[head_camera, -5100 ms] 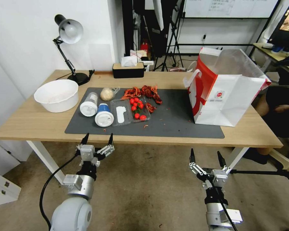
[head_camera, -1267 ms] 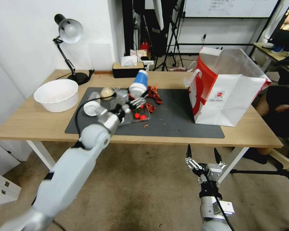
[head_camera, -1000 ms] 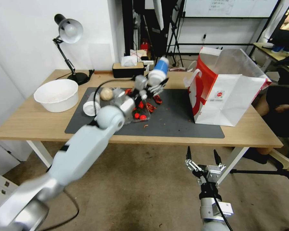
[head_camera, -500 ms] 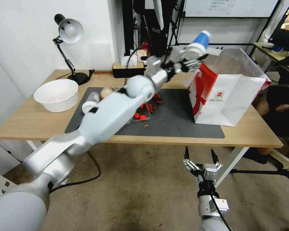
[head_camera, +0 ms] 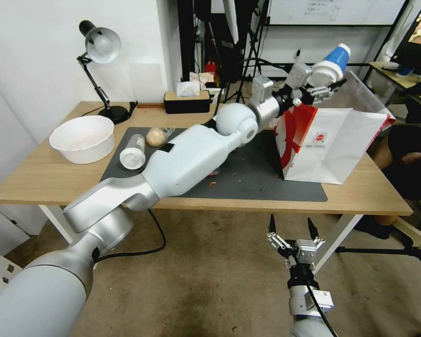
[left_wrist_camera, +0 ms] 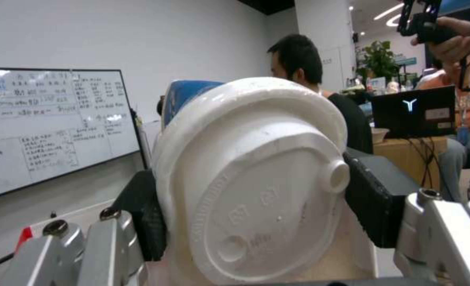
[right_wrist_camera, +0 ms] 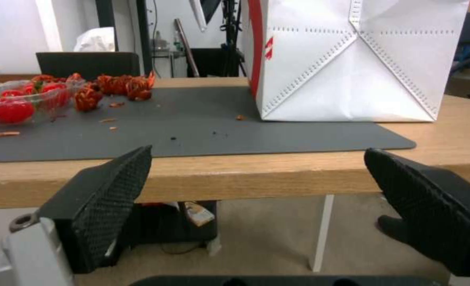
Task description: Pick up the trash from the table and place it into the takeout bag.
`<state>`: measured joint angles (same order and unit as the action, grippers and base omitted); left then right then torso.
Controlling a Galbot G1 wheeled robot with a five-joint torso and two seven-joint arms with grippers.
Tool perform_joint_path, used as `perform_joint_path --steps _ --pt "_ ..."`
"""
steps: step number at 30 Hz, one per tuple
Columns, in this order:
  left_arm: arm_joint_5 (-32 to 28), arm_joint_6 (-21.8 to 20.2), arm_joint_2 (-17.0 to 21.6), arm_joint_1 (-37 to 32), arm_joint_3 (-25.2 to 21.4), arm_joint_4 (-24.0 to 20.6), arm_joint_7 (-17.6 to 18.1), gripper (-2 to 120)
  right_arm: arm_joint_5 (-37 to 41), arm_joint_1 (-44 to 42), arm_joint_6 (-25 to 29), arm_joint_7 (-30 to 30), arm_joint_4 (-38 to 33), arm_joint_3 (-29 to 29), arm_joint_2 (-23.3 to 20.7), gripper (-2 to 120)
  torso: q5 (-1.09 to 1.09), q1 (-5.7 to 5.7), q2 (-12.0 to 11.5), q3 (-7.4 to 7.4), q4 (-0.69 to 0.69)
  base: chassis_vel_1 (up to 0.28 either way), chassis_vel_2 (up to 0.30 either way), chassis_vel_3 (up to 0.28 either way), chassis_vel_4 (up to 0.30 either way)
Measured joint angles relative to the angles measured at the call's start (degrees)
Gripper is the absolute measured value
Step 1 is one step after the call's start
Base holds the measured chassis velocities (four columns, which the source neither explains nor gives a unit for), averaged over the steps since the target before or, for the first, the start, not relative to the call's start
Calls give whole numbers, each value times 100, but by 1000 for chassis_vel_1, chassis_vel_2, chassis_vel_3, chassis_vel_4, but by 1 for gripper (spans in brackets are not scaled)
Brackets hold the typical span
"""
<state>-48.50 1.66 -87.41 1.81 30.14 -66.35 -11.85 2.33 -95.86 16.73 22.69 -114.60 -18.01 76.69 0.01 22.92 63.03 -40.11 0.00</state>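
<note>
My left gripper (head_camera: 319,82) is shut on the blue cup with the white lid (head_camera: 337,56) and holds it tilted in the air above the open top of the takeout bag (head_camera: 334,140). In the left wrist view the cup's lid (left_wrist_camera: 250,222) faces the camera between the black pads (left_wrist_camera: 378,198). A clear white-lidded cup (head_camera: 132,154) and a beige wrapped lump (head_camera: 156,137) lie on the dark mat (head_camera: 257,178) at the left. My right gripper (head_camera: 290,229) hangs open below the table's front edge (head_camera: 266,204); the bag (right_wrist_camera: 351,59) stands on the table beyond it.
A big white bowl (head_camera: 82,138), a desk lamp (head_camera: 100,47) and a tissue box (head_camera: 187,100) stand on the table's left and back. Red food scraps (right_wrist_camera: 118,85) and a clear tray of tomatoes (right_wrist_camera: 18,103) lie on the mat (right_wrist_camera: 192,127). My left arm spans its middle.
The left arm took the blue cup off the mat and carried it up and rightward to above the bag's mouth. The right gripper stays low and open.
</note>
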Motion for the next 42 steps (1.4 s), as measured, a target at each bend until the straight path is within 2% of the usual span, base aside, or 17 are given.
perform_joint_path --steps 3,5,7,8,10,13,22,26,34,35,38,40,42 --pt "49 12 -52 2 6 81 -1 69 0 -13 6 14 -8 -12 1 100 0 0 0 0 0 0 0 0 0" --pt "61 10 -63 1 10 95 12 76 0 -18 11 19 -13 -16 8 100 0 0 0 0 0 0 0 0 0" --pt "81 8 -75 -5 7 131 22 88 0 -21 18 21 -13 -16 23 100 -1 0 0 0 1 0 0 0 0" --pt "81 8 -75 -5 7 131 22 88 0 -21 18 21 -13 -16 23 100 -1 0 0 0 1 0 0 0 0" --pt "88 5 -91 -16 -5 143 30 95 2 -23 26 22 -13 -16 37 100 -1 0 0 0 0 0 0 0 0" --pt "92 1 -100 -31 -10 150 41 99 3 -24 33 23 -13 -16 43 100 0 0 0 0 0 0 0 0 0" --pt "106 -20 -14 -123 -185 44 179 100 9 -35 50 37 -13 -32 39 100 -1 0 0 0 -2 0 0 0 0" --pt "102 -73 233 -214 -428 -121 208 100 14 -36 56 41 -13 -42 27 100 -1 0 0 0 1 0 0 0 0" --pt "63 -168 1066 -642 -946 -670 270 100 15 -7 50 41 -2 -24 15 100 -2 0 0 0 1 0 0 0 0" --pt "63 -168 1066 -642 -946 -670 270 100 15 -7 50 41 -2 -24 15 100 -2 0 0 0 1 0 0 0 0" --pt "61 -192 1532 -1061 -1152 -1042 348 100 14 -6 38 38 -5 -21 -9 100 -3 0 0 0 1 0 0 0 0" --pt "64 -197 1632 -1186 -1212 -1141 367 100 14 -6 37 38 -6 -21 -14 100 -3 0 0 0 1 0 0 0 0" --pt "99 -212 1954 -1614 -1441 -1454 406 100 13 -6 34 37 -10 -19 -38 100 -3 0 0 0 0 0 0 0 0"
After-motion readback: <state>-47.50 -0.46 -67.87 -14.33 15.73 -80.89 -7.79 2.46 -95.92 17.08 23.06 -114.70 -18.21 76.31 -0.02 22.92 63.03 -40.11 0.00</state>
